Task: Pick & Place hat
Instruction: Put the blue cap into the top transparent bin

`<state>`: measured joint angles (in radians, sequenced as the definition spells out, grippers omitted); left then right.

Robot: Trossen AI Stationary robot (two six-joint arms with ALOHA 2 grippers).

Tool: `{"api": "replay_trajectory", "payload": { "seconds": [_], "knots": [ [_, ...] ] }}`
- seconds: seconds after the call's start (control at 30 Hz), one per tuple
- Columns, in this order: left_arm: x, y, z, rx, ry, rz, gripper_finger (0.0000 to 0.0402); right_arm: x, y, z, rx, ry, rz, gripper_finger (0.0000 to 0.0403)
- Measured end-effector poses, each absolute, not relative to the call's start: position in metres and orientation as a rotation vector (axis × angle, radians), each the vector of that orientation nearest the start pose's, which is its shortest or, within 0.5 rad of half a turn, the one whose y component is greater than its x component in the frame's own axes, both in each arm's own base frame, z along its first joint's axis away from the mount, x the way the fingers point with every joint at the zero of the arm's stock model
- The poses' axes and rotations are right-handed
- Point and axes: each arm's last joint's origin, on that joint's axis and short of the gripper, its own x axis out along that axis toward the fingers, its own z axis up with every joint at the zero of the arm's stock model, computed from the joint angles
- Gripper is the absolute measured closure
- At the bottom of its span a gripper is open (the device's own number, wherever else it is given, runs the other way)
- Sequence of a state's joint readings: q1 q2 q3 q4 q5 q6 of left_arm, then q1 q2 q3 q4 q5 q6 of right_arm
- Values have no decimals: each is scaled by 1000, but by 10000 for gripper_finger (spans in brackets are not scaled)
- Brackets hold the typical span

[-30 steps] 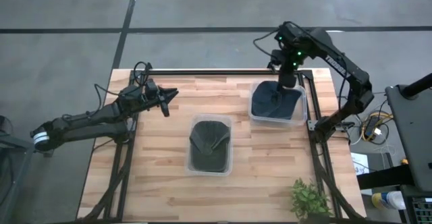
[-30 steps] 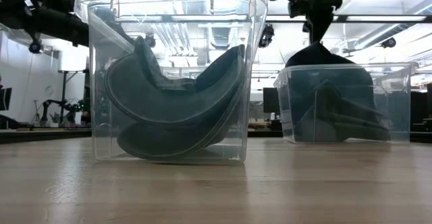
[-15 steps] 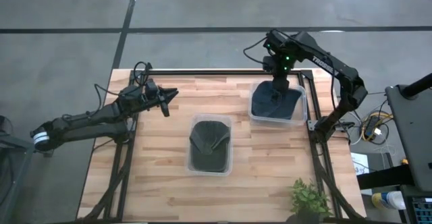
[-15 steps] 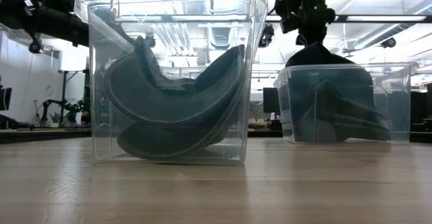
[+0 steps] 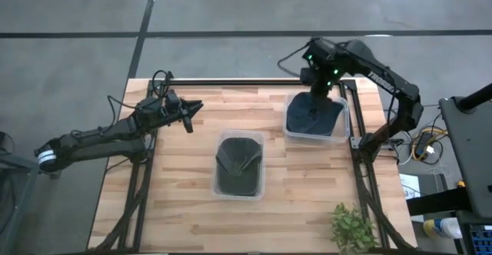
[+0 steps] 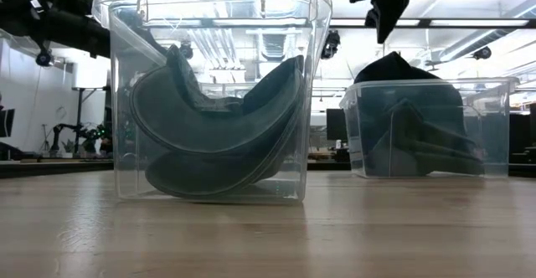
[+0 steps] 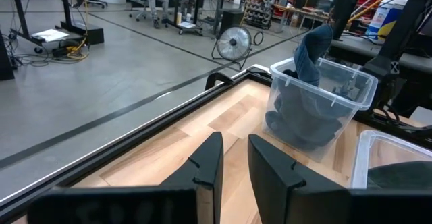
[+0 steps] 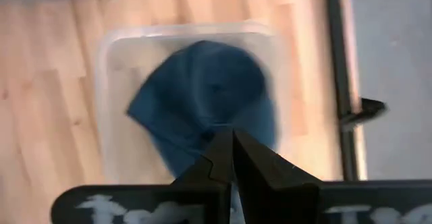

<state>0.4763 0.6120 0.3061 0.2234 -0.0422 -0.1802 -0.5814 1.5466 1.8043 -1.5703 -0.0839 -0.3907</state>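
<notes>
Centre bin [image 5: 239, 165] holds a dark hat [image 5: 237, 163]; the bin at 2 o'clock [image 5: 316, 117] holds a blue hat [image 5: 311, 115]. Right gripper [image 5: 317, 91] hangs above it, clenched and empty. Left gripper [image 5: 194, 107], at 10 o'clock, is slightly parted, empty.

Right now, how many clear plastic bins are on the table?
2. One bin stands near the table's middle, with a dark hat inside. The other bin stands at the far right edge, under the right gripper, also holding a hat.

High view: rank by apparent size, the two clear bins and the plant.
1-2. Centre bin and right bin: look alike, not ranked.
3. Plant, smallest, though the picture's edge cuts it off.
</notes>
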Motion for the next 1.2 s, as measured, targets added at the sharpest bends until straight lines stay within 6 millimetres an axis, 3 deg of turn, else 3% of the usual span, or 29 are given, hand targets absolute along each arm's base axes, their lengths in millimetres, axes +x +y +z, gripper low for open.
{"api": "replay_trajectory", "payload": {
  "seconds": [0.13,0.63,1.2],
  "knots": [
    [134,71,231,-194,35,525,337,228,-134,378,52,1397,-202,394],
    [134,71,231,-200,33,524,337,239,-148,323,-18,1477,-280,394],
    [134,71,231,-226,26,525,337,235,-154,264,68,1485,-162,394]
  ]
}}
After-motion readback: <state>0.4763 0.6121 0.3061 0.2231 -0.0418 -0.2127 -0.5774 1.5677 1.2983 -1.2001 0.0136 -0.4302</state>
